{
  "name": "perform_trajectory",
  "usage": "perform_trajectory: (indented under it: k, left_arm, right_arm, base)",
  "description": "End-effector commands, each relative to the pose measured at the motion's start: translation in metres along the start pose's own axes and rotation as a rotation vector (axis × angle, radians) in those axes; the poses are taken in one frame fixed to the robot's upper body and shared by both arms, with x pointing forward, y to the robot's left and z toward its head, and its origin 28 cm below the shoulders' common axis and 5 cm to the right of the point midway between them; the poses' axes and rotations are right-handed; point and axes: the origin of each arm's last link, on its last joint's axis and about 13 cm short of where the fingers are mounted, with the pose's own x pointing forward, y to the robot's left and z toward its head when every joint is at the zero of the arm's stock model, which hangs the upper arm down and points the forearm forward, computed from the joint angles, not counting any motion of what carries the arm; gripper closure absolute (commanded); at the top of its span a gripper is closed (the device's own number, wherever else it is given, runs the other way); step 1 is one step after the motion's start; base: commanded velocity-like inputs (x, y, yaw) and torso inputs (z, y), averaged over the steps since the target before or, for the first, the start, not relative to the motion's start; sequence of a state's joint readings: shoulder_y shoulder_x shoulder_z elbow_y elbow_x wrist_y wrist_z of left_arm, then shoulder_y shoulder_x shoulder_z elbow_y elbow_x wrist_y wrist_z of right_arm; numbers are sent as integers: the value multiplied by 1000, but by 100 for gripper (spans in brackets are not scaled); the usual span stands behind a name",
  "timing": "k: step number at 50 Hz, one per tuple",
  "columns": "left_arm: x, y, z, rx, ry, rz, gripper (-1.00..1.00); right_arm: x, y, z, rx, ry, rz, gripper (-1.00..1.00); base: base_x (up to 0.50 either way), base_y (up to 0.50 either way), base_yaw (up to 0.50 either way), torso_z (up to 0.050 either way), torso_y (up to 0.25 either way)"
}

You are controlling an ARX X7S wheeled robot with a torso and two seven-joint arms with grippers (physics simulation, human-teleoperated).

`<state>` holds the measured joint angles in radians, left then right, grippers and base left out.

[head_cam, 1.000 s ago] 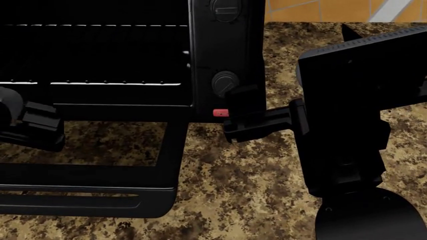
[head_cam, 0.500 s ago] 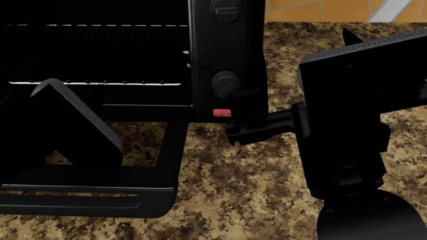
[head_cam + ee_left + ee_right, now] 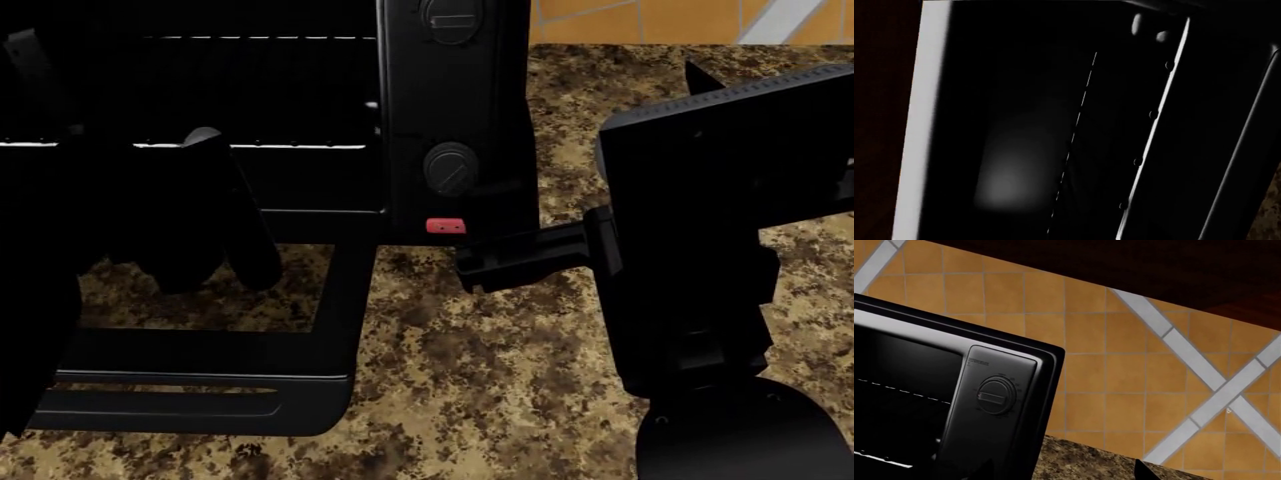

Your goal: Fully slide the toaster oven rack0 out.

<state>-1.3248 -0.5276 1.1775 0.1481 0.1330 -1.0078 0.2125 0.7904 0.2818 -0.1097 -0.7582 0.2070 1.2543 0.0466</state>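
toaster oven (image 3: pixel 447 110) sits at 11 o'clock in the head view on the speckled brown surface (image 3: pixel 467 380), its door (image 3: pixel 200 370) dropped open and lying flat toward 7 o'clock, bar handle along the near edge. control panel on the oven's right side carries round knobs and a small red button (image 3: pixel 442 226) at its foot. rack0 (image 3: pixel 254 146) lies inside the open cavity, front bar glinting as a silver-white line just behind the door hinge, a second dashed line farther back near the top of the frame; it looks seated in the cavity, not drawn out over the door. left gripper (image 3: pixel 200 215) is a black mass at 9 o'clock, overlapping the rack's front edge and the cavity mouth; black on black, cannot tell whether it is released or clenched, nor whether it touches the rack. left wrist view shows only dark oven interior with the rack's bright bars. right gripper (image 3: pixel 487 265) reaches in from 3 o'clock, just below the red button, near the oven's front right corner; fingers too dark to read, state unclear. orange tiled wall (image 3: pixel 1121 365) behind.
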Motion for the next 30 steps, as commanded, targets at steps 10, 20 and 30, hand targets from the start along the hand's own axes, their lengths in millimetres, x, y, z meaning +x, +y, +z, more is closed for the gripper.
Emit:
perform_trajectory:
  k: [10, 20, 30]
  left_arm:
    - [27, -19, -17, 41, 50, -114, 100]
    - [-17, -16, -24, -71, 6, 35, 100]
    - [-86, -12, -13, -77, -36, 114, 100]
  right_arm:
    - [1, 2, -5, -1, 8, 1, -100]
    - [4, 7, -5, -13, 12, 17, -100]
    - [3, 4, -2, -13, 9, 14, -100]
  base:
    - [0, 0, 0, 0, 0]
    - [-9, 4, 8, 0, 0]
    - [-12, 4, 11, 0, 7]
